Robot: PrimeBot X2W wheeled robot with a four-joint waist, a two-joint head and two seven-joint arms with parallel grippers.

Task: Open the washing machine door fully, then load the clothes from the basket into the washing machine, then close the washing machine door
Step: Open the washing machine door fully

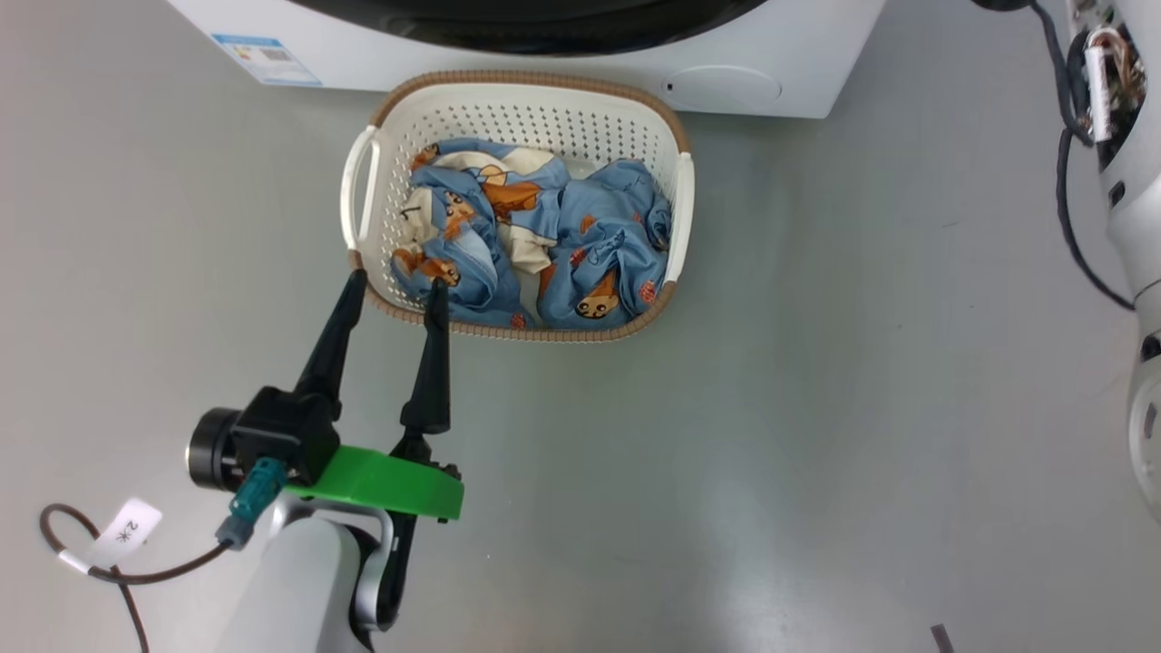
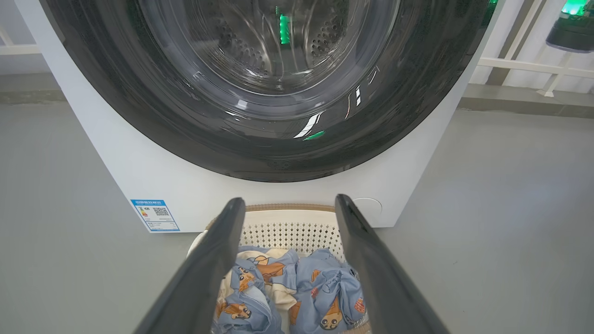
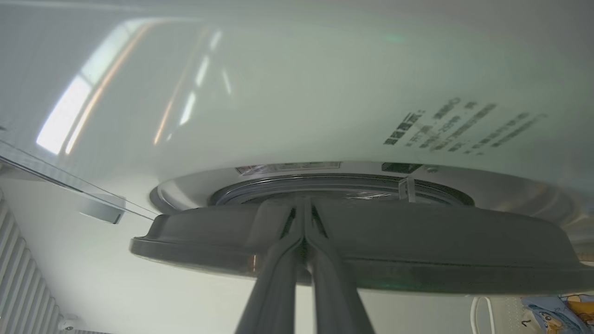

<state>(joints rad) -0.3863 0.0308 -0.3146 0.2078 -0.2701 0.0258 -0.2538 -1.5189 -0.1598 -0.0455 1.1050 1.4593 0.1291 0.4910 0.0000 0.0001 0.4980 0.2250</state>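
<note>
clothes (image 1: 535, 245) in the basket (image 1: 535, 109), just before the washing machine (image 1: 798, 54)

A white cable tag (image 1: 127, 531) at 8 o'clock in the head view reads "2" plus one character. The washing machine (image 2: 139, 185) carries a blue sticker (image 2: 155, 215) with a QR code at its 7 o'clock corner. The sticker's print and the dark lettering (image 3: 464, 125) on the machine's front are too blurred to read.
</note>
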